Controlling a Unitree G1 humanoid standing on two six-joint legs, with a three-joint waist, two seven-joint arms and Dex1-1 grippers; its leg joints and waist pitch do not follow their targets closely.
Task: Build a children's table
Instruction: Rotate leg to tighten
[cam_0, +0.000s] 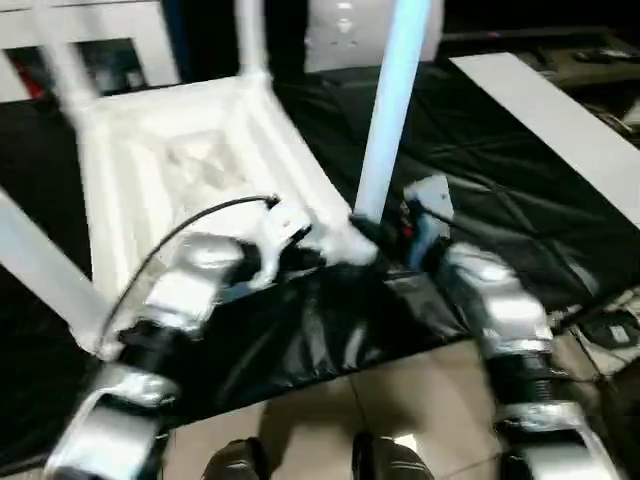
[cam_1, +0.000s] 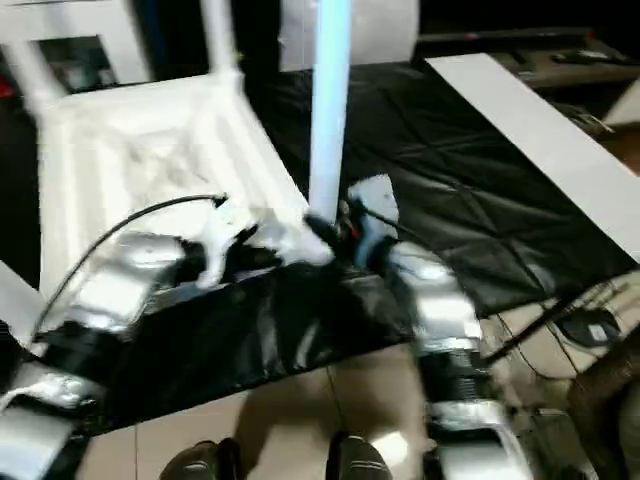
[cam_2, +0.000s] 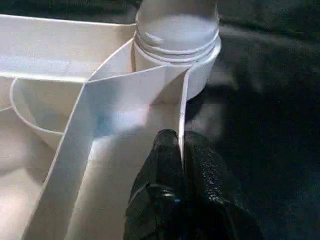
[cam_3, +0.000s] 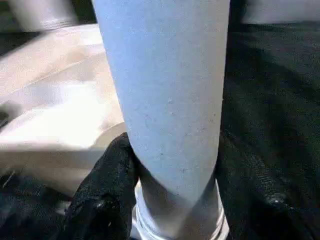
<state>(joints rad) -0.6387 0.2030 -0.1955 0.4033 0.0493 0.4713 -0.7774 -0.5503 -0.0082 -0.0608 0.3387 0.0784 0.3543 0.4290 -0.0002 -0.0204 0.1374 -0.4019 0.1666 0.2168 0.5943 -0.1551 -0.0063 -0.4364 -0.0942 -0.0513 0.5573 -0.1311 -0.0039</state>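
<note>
The white children's table top (cam_0: 180, 160) lies upside down on the black workbench, ribs facing up. Legs stand in its corner sockets: two at the back (cam_0: 250, 40) (cam_0: 65, 60) and one at the near left (cam_0: 40, 270). A fourth leg (cam_0: 390, 110) stands in the near right socket (cam_2: 200, 70). My left gripper (cam_2: 179, 142) is shut on the top's thin rim wall (cam_2: 182, 100) just beside that socket. My right gripper (cam_3: 182, 180) is closed around the base of this leg (cam_3: 165, 100), one black finger (cam_3: 107, 185) on each side.
A long white board (cam_0: 560, 120) lies on the black sheet at the right. The bench's front edge runs just below my grippers, with tiled floor (cam_0: 400, 390) and my feet (cam_0: 300, 460) beneath. Cables and a small device (cam_1: 590, 325) lie on the floor at the right.
</note>
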